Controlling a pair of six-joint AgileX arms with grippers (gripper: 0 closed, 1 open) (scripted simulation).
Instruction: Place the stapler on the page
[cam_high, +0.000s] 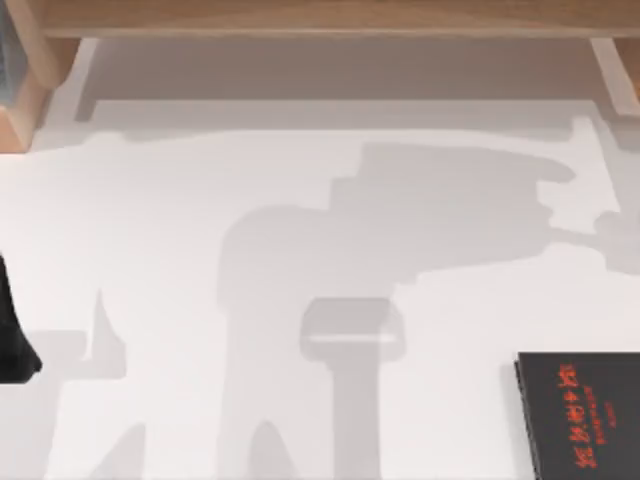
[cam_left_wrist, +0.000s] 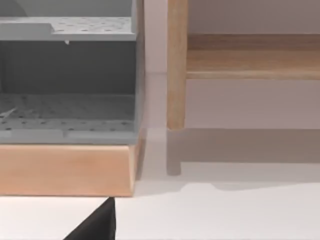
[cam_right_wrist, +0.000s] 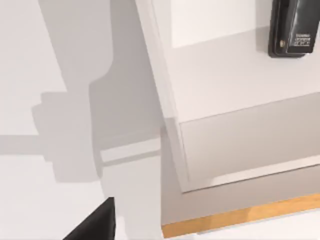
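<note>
White tabletop (cam_high: 180, 220) is spreading out bare and bright under the overhead camera, with grey shadows of the arms lying across its middle. The page (cam_high: 585, 415) is lying flat at the near right corner of the top view, glossy black with red characters running along it and a thin pale edge; nothing is resting on it. At the far left edge, the dark bulk of the left arm (cam_high: 14, 335) is just poking into view, low over the tabletop. A pale wooden frame (cam_high: 330, 18) is running along the back.

From the left wrist, the left gripper (cam_left_wrist: 97, 225) is showing as a black wedge, facing a grey perforated bin (cam_left_wrist: 67, 80) sitting on a wooden base (cam_left_wrist: 65, 170), with a wooden post (cam_left_wrist: 176, 65) beside it.

From the right wrist, the right gripper (cam_right_wrist: 97, 225) is showing as the same sort of wedge, hanging above the white surface. Well away from it, a black object (cam_right_wrist: 292, 27) with a small pale label is lying on the white; it may be the stapler, though I cannot say for sure.

Whether either gripper is open or closed, I cannot tell.
</note>
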